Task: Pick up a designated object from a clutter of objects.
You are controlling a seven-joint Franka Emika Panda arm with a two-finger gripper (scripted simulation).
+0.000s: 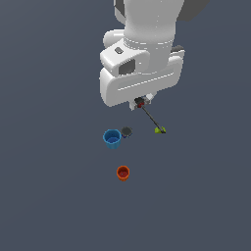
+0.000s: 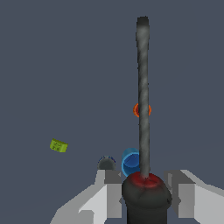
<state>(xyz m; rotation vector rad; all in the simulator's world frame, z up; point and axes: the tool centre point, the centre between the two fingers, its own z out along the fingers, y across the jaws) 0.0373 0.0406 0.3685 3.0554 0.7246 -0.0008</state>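
gripper [image 2: 145,192] is clamped on the red-and-black handled screwdriver with thin dark shaft [image 2: 143,96], blue plastic cup [image 1: 112,138] and small orange cup [image 1: 123,172] sitting below

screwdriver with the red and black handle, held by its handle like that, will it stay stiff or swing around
The red-and-black-handled screwdriver with the thin dark metal shaft probably stays stiff: its shaft runs straight from the handle with no sag. Since the gripper clamps only the rounded handle, it may pivot or slip a little between the fingers. It looks light, so any swing should be small.
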